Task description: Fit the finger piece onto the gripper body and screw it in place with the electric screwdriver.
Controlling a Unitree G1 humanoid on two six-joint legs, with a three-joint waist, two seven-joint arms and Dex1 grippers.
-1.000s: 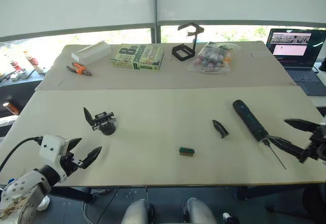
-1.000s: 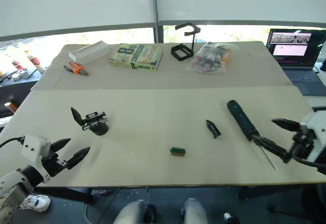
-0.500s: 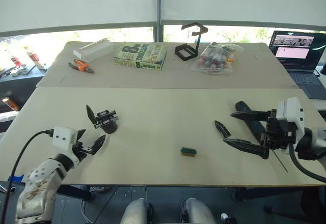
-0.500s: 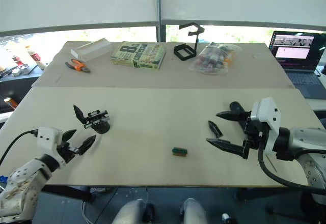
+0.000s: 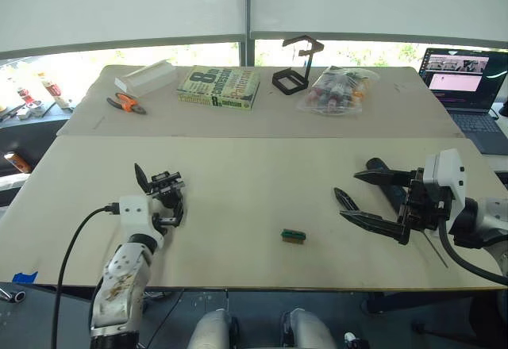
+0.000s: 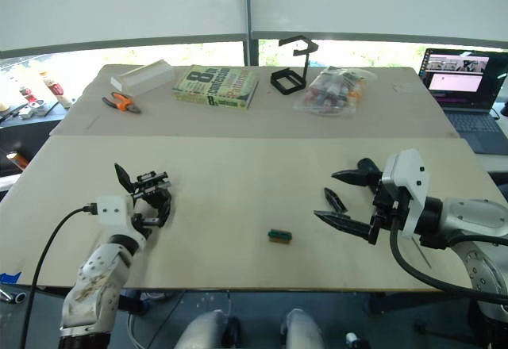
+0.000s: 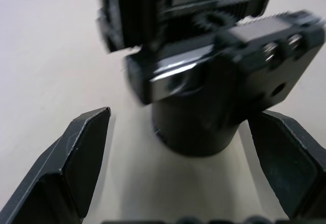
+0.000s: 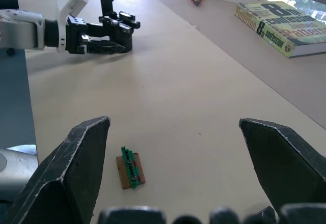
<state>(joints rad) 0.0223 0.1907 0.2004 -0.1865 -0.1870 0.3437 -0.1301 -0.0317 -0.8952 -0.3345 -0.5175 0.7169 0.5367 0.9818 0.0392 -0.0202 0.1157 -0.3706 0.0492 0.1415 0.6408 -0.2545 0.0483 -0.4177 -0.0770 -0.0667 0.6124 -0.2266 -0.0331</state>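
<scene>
Two grippers sit at opposite ends of the pale tabletop point(image 5: 238, 198), each near its own part; the left gripper point(image 5: 168, 209) has its fingers spread either side of the gripper body point(image 5: 163, 188), and in the left wrist view the round black base stands between the two fingers point(image 7: 76, 158) with a gap on each side, so nothing is clamped yet; that straddle looks like the setup for steadying the body while the other arm brings the missing part; the right gripper point(image 6: 343, 197) hangs with its fingers wide apart, well above the finger piece point(image 6: 334, 201), which lies flat on the table; I judge this the approach to picking it up; the electric screwdriver point(image 5: 381, 176) lies just behind that arm, mostly hidden by it, within reach for later; the gripper body is a small black block on a cylindrical foot, with silvery plates, a toothed rack across the top and one pointed finger sticking up; the finger piece is a small matte-black tapering wedge; a small green-and-brown block point(image 5: 293, 236) lies between the two arms, near the front edge.
</scene>
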